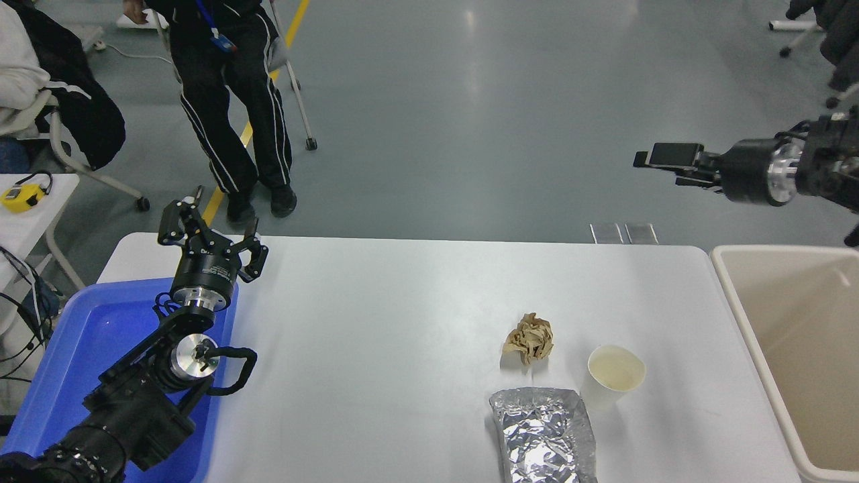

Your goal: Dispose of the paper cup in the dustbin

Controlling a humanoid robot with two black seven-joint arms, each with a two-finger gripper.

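The small white paper cup (614,377) stands upright on the white table (402,322) at the front right, its cream inside showing. It is right beside the silver foil bag's far right corner. The beige dustbin (743,315) stands off the table's right end, its inside showing nothing. My right gripper (671,166) comes in from the right edge, held high beyond the table's far edge and pointing left. It is open and empty, far from the cup. My left gripper (211,235) is parked open at the lower left.
A crumpled brown paper ball (529,339) lies just left of and behind the cup. A silver foil bag (543,436) lies at the front edge. A blue tray (80,349) sits under the left arm. A person (228,100) stands beyond the far left corner.
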